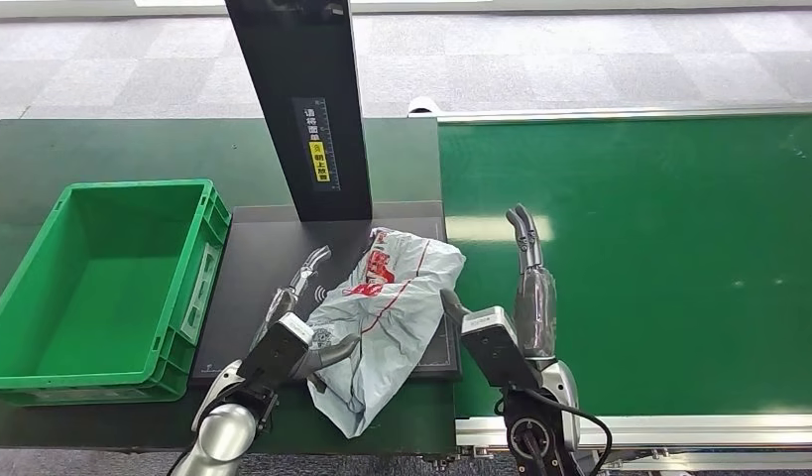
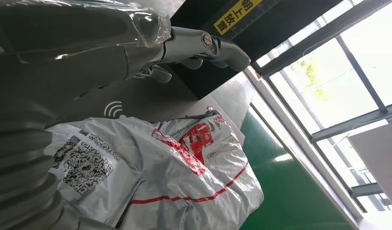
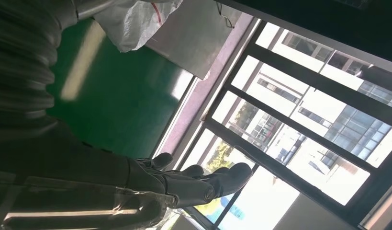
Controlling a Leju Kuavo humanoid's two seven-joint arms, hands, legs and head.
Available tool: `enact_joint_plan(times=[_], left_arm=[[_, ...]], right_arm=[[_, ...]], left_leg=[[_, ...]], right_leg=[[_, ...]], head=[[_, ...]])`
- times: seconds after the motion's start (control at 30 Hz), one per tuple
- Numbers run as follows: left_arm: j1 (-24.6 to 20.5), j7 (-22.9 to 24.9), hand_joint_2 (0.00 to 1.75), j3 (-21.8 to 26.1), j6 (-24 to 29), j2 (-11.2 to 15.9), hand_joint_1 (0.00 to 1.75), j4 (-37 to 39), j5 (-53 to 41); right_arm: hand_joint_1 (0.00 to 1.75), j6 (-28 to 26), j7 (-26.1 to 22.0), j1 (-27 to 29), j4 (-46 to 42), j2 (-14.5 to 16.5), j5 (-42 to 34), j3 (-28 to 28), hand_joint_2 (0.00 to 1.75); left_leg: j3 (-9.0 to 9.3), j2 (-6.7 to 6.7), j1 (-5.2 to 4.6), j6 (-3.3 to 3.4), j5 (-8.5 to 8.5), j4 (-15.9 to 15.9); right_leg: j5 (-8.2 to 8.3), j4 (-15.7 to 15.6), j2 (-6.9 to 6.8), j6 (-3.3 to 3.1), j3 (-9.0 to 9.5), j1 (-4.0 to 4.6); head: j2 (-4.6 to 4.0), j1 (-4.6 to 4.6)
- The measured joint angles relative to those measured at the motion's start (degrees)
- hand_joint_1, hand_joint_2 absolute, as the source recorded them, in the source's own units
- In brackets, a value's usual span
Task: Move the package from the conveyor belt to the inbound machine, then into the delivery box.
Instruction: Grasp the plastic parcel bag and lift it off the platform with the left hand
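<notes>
Head view: the package [image 1: 387,317], a soft grey mailer bag with red print, is seen lying on the dark plate of the inbound machine [image 1: 263,258], its near end hanging past the plate's near edge toward the table. The left hand [image 1: 300,315] is placed along the bag's left side, fingers stretched flat toward the machine's black column [image 1: 300,99] and its thumb lying over the bag's left part; nothing is gripped. The right hand [image 1: 528,273] is held open over the green conveyor belt [image 1: 659,258], just right of the bag, fingers extended and apart from it.

The scanning step is judged done or nearly so, with the delivery box [image 1: 59,213], a green crate on the far left, not yet reached.

Several risks are foreseen. A limp bag could be creased or dragged rather than lifted if only its edge is caught. The overhanging near end could be tipped off the plate by a sideways push. During transfer leftward, the sagging bag could be snagged on the crate's right wall.
</notes>
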Motion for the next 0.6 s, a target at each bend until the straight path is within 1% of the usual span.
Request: enact_joint_plan(times=[0.07, 0.13, 0.27, 0.37, 0.4, 0.5, 0.53, 0.6], left_arm=[[0.0, 0.4, 1.75, -0.7, -0.5, 0.2, 0.0, 0.0, -3.2], [0.0, 1.8, 1.75, -1.9, -1.4, 0.4, 0.0, 0.2, -8.0], [0.0, 8.1, 1.75, -3.8, -4.7, 0.5, 0.0, 3.3, -13.7], [-0.3, 11.4, 1.75, -4.0, -5.0, 0.6, 0.0, 6.6, -15.9], [-0.4, 12.0, 1.75, -4.1, -5.0, 0.7, 0.14, 7.4, -16.6], [-1.1, 12.8, 1.75, -4.2, -5.0, 0.7, 1.44, 9.5, -17.9], [-1.4, 12.8, 1.75, -4.3, -5.1, 0.7, 1.75, 10.1, -18.1], [-2.0, 12.5, 1.75, -4.5, -6.0, 0.7, 1.75, 11.3, -18.2]], right_arm=[[0.0, 0.9, 0.0, 0.0, 0.0, 0.0, -0.1, -0.1, 1.75], [0.0, 2.6, -0.1, 0.0, 0.0, 0.0, -0.6, -0.2, 1.75], [0.0, 5.8, -0.3, 0.1, 0.0, 0.0, -1.3, -0.3, 1.75], [0.0, 7.0, -0.3, 0.5, 0.0, 0.0, -1.8, -0.4, 1.75], [0.0, 7.6, -0.3, 0.6, 0.0, 0.0, -2.1, -0.4, 1.75], [0.0, 9.5, -0.5, 1.2, 0.0, 0.0, -3.3, -0.6, 1.75], [0.0, 10.3, -0.5, 1.3, 0.0, 0.0, -3.8, -0.6, 1.75], [0.0, 11.9, -0.7, 1.5, 0.2, 0.0, -5.5, -0.8, 1.75]], left_leg=[[-0.01, -0.01, 0.0, 0.0, 0.0, 0.0], [-0.02, -0.01, -0.01, 0.01, -0.01, 0.0], [-0.01, 0.0, -0.01, 0.01, -0.02, 0.0], [0.01, 0.0, 0.0, 0.01, -0.01, 0.0], [0.02, 0.0, 0.0, 0.01, -0.01, 0.0], [0.06, -0.01, 0.0, 0.01, -0.01, 0.0], [0.08, -0.01, 0.0, 0.01, -0.01, 0.0], [0.15, -0.03, 0.0, 0.01, -0.02, 0.0]], right_leg=[[0.0, 0.0, 0.0, 0.0, 0.0, 0.0], [0.0, 0.0, 0.0, 0.0, 0.0, -0.01], [0.0, 0.0, 0.0, 0.0, -0.01, -0.01], [0.0, 0.0, 0.0, 0.0, 0.0, 0.0], [0.0, 0.0, 0.0, 0.0, 0.01, 0.0], [-0.01, 0.0, 0.0, 0.0, 0.08, 0.0], [-0.01, 0.0, 0.0, 0.0, 0.11, 0.0], [-0.03, 0.0, -0.03, 0.01, 0.21, -0.01]], head=[[0.0, 0.01], [0.0, 0.01], [0.0, -0.01], [0.0, -0.01], [0.0, -0.01], [0.0, -0.01], [0.0, -0.01], [0.0, -0.01]])
